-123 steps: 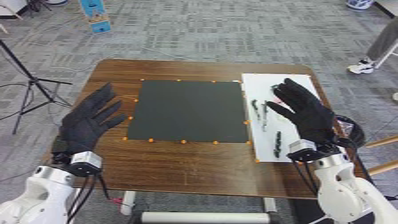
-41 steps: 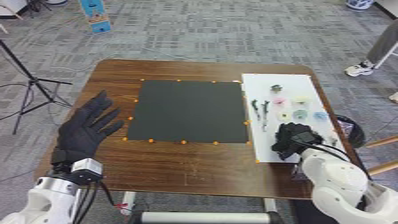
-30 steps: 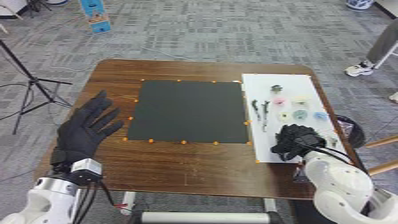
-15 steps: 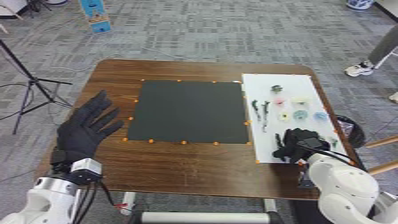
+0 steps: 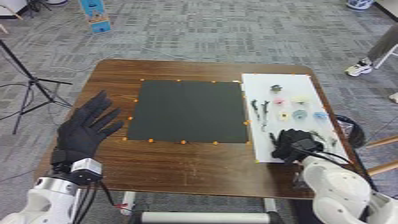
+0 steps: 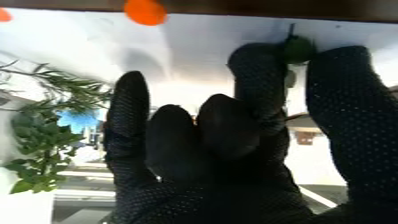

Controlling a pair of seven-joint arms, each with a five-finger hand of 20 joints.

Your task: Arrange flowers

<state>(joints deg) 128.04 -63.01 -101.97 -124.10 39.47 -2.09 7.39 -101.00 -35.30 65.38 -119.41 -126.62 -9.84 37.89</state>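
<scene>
The right hand [image 5: 293,145] is low over the near end of the white sheet [image 5: 266,86], its fingers curled. At its left edge a dark green stem [image 5: 274,139] sticks out. In the right wrist view the right hand [image 6: 213,135] closes about a small green leafy piece [image 6: 298,49] between thumb and finger, close to the white surface. Farther up the sheet lie two thin green stems [image 5: 265,112], a green sprig [image 5: 275,88], a pink flower [image 5: 279,101], a yellow flower [image 5: 284,116] and a blue flower [image 5: 320,115]. The left hand [image 5: 82,132] is open left of the dark square board [image 5: 191,110].
Orange markers [image 5: 184,142] line the board and the sheet on the brown table [image 5: 178,170]. Beyond the table's right edge is a dark round container [image 5: 353,132]. More green leaves [image 6: 44,145] appear beside the hand in the right wrist view.
The right hand came down from above the sheet, its fingers curled, and has lately shifted slightly left and nearer. The left hand has sunk a little since the earliest frame.
</scene>
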